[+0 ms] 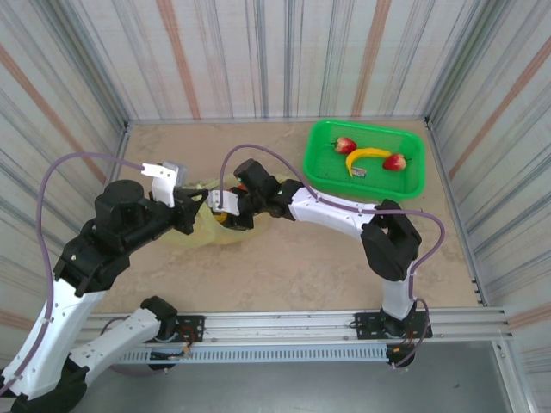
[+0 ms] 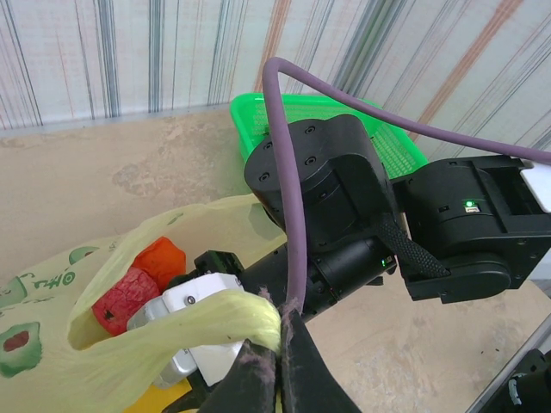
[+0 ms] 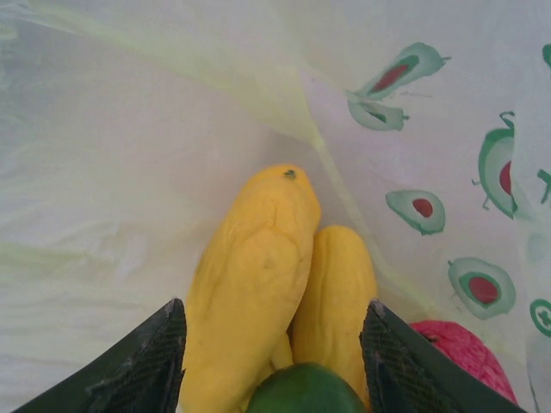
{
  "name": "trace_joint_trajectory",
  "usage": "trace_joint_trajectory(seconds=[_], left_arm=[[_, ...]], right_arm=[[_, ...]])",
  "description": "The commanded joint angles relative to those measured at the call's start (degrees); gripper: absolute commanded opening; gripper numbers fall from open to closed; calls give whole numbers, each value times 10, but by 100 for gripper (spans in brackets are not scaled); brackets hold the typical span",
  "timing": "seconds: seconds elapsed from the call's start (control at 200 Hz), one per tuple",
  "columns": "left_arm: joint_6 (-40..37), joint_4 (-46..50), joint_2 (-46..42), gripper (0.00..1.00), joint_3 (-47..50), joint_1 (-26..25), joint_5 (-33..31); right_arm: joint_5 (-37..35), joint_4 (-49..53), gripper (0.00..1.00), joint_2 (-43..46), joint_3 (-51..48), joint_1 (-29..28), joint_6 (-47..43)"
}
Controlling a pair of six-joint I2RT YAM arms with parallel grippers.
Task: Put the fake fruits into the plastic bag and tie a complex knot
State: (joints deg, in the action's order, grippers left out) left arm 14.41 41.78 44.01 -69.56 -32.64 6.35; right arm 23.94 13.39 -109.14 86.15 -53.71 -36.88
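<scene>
— Film first: nearest the lens, the left gripper point(image 2: 277, 348) has its fingers closed on a bunched strand of the plastic bag point(image 2: 52, 335), lifting one side of the mouth.

— And the right gripper point(image 3: 274, 370)?

— Down inside the bag, pointing at its floor. The jaws are about half open. Two smooth yellow fruits point(image 3: 258, 275) fill the gap, their length running away from the palm, and a rounded dark green piece point(image 3: 303, 391) sits closest in. I cannot tell whether the pads press the yellow fruits or merely flank them.

— Anything else in there?

— A red fruit point(image 3: 465, 348) with a rough skin, just beside the right-hand finger. The wall around it is thin, translucent and wrinkled, printed with avocado halves.

— What's left outside?

— Farther back and to the right, the green basket point(image 1: 379, 182) holds two strawberries point(image 1: 345, 144). A curved banana point(image 1: 366, 156) lies crosswise between them. The right arm is nearer, I judge, but it must rise clear of the mouth first.

— Knot?

— Not yet tied, by my reckoning.
</scene>
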Motion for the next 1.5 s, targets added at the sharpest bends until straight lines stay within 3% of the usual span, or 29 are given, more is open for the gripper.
trace_joint_trajectory(seconds=[0.0,0.376,0.666,0.721,0.791,0.842,0.932,1.002,1.067,1.172,1.257,1.388,1.493], left_arm=[[0,-6,-7,0,-1,0,8],[-6,-1,-13,0,3,4,-13],[-5,-9,-8,0,8,5,-10],[-5,-9,-9,0,10,5,-12],[-5,-10,-9,0,13,5,-13],[-5,-9,-9,0,13,5,-14],[-3,-8,-10,0,13,5,-15],[-1,-6,-12,0,12,5,-15],[0,-3,-13,0,12,5,-14],[-1,3,-14,0,10,5,-17],[0,6,-13,0,9,5,-16],[-1,9,-11,0,9,5,-16],[-2,11,-10,0,9,5,-17]], right_arm=[[-10,-1,57,9,-2,0,10],[-58,-190,56,146,-135,38,157],[-145,-238,56,288,-199,66,303],[-148,-235,59,311,-203,77,337],[-84,-223,76,330,-206,111,411],[-21,-202,67,330,-195,136,441],[-15,-92,51,316,-143,163,453],[-12,-26,48,312,-126,179,416],[-26,-33,48,330,-157,183,396],[-47,-59,54,373,-213,179,378],[-47,-63,65,393,-237,181,424],[21,-30,75,391,-246,203,485],[25,-32,80,399,-272,198,484]])
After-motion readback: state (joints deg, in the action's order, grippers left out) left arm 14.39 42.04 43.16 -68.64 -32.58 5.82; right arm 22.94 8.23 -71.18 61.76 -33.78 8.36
